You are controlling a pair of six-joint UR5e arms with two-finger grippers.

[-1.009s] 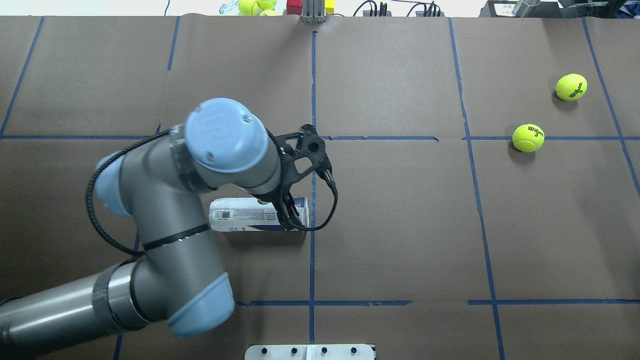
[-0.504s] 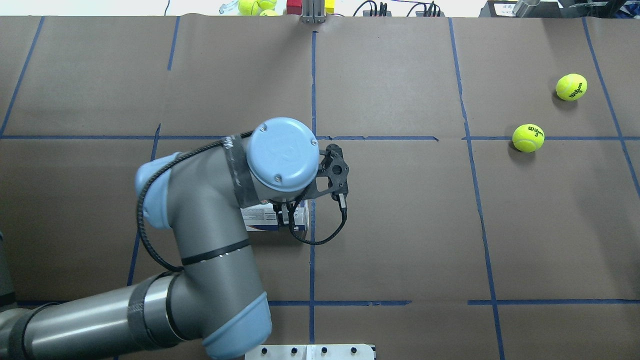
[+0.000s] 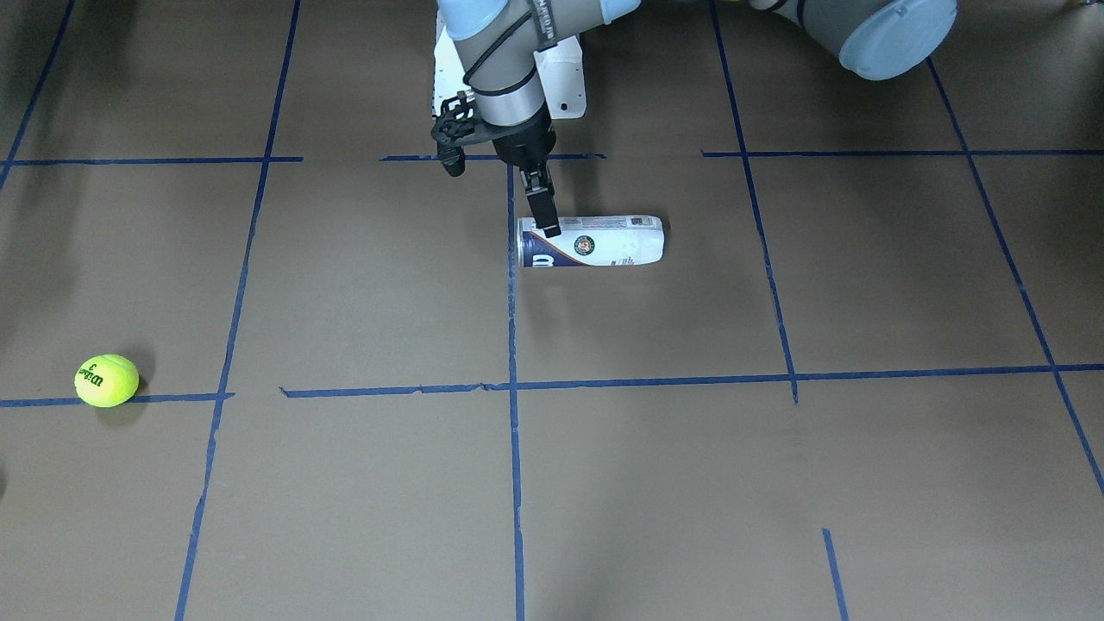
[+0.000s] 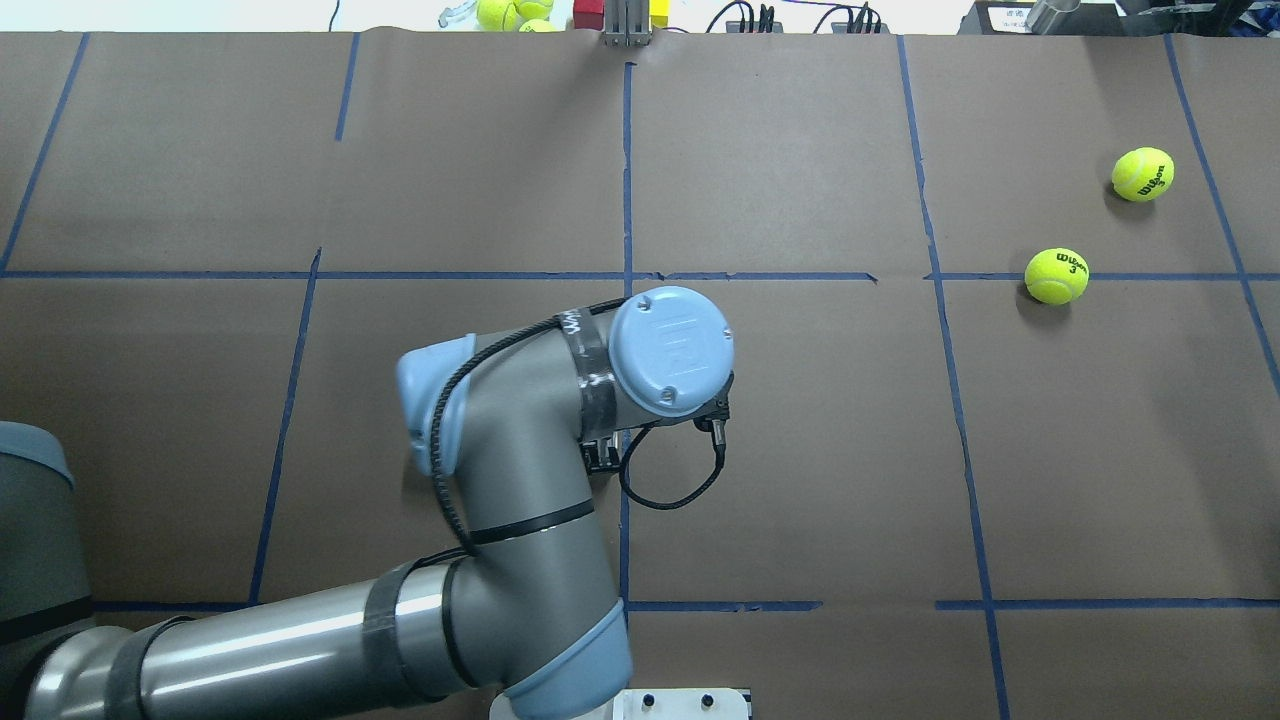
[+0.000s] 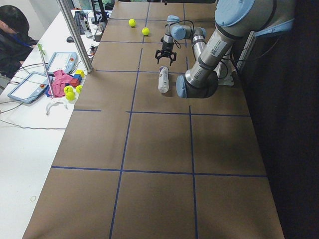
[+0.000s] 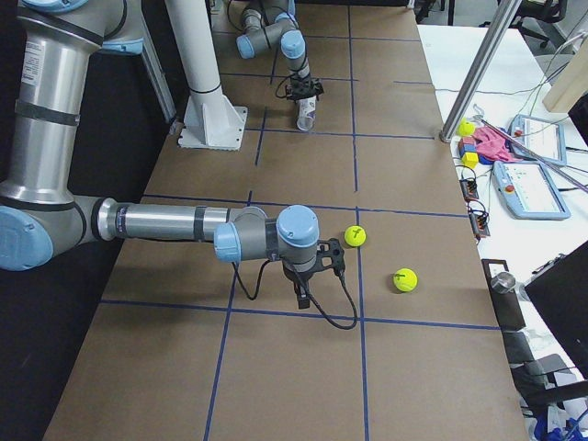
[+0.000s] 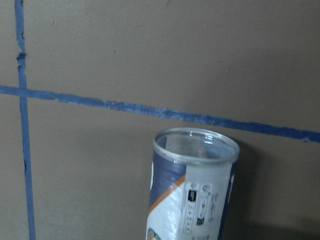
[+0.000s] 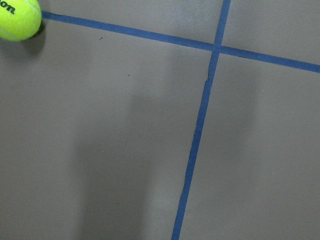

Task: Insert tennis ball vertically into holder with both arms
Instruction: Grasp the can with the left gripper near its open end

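The holder [image 3: 604, 241] lies on its side near the table's middle, its open end [image 7: 195, 145] toward the blue centre line. In the overhead view my left arm [image 4: 670, 350] hides it. My left gripper [image 3: 548, 226] points down over the open end, fingers spread across the can's width in the exterior left view [image 5: 165, 59]. Two tennis balls [image 4: 1056, 275] [image 4: 1142, 173] lie far right; one shows in the front view [image 3: 106, 379]. My right gripper [image 6: 301, 296] hangs near the nearer ball [image 6: 356, 236]. It is open.
The white pedestal base [image 3: 561, 86] stands at the robot's edge. Spare balls and coloured blocks [image 4: 515, 12] and a metal post [image 4: 625, 25] sit beyond the far edge. An operator [image 5: 12, 30] sits beside the table. Blue tape lines grid the brown surface.
My left arm has turned and lowered its gripper, and its wrist now covers the can from overhead. The two balls have not moved.
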